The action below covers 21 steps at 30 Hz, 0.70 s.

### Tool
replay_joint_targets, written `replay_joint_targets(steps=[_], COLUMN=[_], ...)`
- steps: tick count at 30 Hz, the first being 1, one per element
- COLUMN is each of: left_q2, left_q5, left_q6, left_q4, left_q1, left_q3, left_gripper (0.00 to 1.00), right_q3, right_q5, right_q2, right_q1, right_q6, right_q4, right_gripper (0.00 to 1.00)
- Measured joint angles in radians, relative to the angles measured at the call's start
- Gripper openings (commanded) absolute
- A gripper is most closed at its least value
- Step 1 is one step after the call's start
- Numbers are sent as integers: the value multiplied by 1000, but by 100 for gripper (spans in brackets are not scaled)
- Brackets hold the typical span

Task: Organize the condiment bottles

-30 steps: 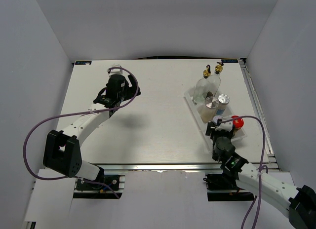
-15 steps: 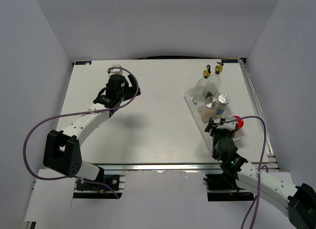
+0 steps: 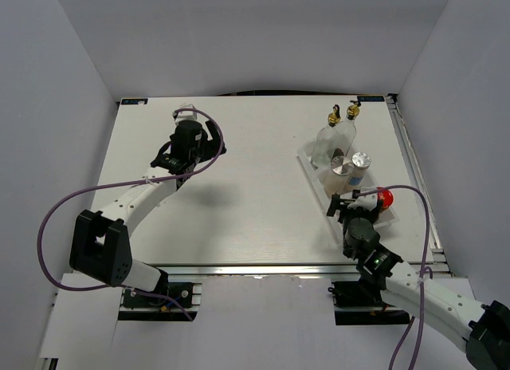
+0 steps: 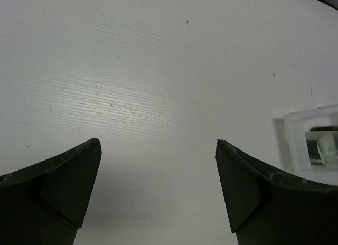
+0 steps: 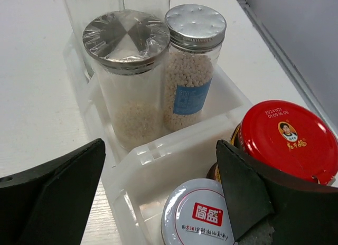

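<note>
The right gripper (image 5: 158,150) has its jaws spread wide and holds nothing. It hangs just above the near compartment of the white tray (image 5: 174,144), where the white-lidded jar (image 5: 198,216) sits below the gap and the red-lidded jar (image 5: 288,134) stands just beside it, partly behind my right finger. The left gripper (image 4: 158,144) is also wide and empty, over bare table (image 4: 158,71), well apart from the tray.

I judge both jars to be stiff, smooth glass with some weight. I would take them by the sides just under the lid, squarely, as a slanted grip could slip.

Beyond the divider, two shakers share one compartment. The film-wrapped shaker (image 5: 125,36) is about a third full of pale granules, and its loose film looks slippery. The blue-labelled shaker (image 5: 195,26) is packed with white pellets, so it is likely heavier. The tall glass bottles (image 3: 331,139) stand at the tray's far end. They look fragile and top-heavy, and I cannot tell what they hold.
</note>
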<state>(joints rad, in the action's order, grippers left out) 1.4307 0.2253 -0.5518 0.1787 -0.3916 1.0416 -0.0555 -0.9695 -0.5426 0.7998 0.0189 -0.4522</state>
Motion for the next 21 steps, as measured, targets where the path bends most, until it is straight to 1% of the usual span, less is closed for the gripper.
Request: replay_joint_targets(steps=[4, 7, 10, 13, 16, 18, 21], left_q2=[-1, -7, -17, -29, -47, -61, -72], left_q5=[27, 53, 85, 121, 151, 167, 187], left_q6=[6, 10, 13, 14, 15, 17, 19], left_q4=[3, 13, 32, 47, 60, 62, 68], left_q1=[0, 0, 2, 3, 7, 10, 13], left_q3=[0, 0, 0, 0, -2, -5, -5], left_gripper=[98, 98, 98, 98, 98, 98, 98], right_q3=[-114, -242, -381, -532, -650, -703, -753], right_q5=[-13, -19, -26, -55, -68, -48, 6], right_q2=[0, 0, -5, -25, -56, -88, -165], right_q1=[0, 0, 0, -12, -89, -183, -347], right_q6=[78, 149, 244, 382, 475, 491, 470], right_q4=[138, 262, 426, 639, 820, 887, 919], right_gripper=[89, 89, 89, 89, 89, 89, 89])
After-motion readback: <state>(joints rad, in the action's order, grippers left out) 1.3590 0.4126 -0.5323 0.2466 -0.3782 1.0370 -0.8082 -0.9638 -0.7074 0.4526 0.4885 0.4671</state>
